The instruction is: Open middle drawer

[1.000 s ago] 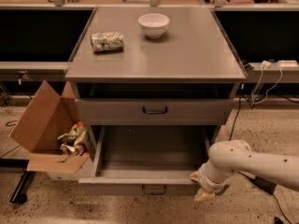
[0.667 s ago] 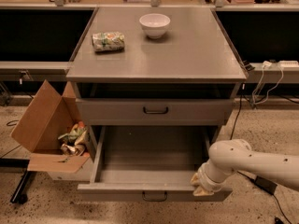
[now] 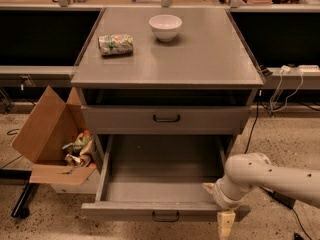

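The middle drawer [image 3: 160, 181] is pulled far out of the grey cabinet and shows a plain grey tray. Its front [image 3: 125, 211] carries a small black bar handle [image 3: 165, 216]. My gripper [image 3: 218, 207] is at the drawer's front right corner, well right of the handle. It is open and straddles the front panel: one finger [image 3: 209, 187] is over the tray's inside and the other [image 3: 226, 226] hangs in front of the panel. My white arm [image 3: 270, 176] reaches in from the right.
The slim drawer [image 3: 166, 118] above is shut. A white bowl [image 3: 165, 27] and a chip bag [image 3: 115, 44] sit on the cabinet top [image 3: 210, 59]. An open cardboard box [image 3: 47, 134] with rubbish stands on the floor to the left. Cables [image 3: 290, 84] hang at the right.
The middle drawer has slid further out towards the camera. My gripper has moved slightly outwards with its front right corner.
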Controlling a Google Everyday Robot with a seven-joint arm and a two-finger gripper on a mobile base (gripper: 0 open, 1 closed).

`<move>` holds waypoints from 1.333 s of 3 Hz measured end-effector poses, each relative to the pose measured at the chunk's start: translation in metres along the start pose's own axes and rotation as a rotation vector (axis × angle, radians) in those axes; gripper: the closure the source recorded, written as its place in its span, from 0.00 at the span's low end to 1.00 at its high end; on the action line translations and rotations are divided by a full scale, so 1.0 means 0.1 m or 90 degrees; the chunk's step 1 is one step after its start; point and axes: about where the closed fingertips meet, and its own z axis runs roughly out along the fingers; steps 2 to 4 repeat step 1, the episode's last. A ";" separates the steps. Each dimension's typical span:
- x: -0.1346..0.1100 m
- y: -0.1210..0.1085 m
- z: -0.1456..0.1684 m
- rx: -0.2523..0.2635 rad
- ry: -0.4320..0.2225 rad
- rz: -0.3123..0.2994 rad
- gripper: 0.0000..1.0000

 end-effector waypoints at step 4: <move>-0.05 -0.02 -0.23 0.036 -0.013 -0.018 0.00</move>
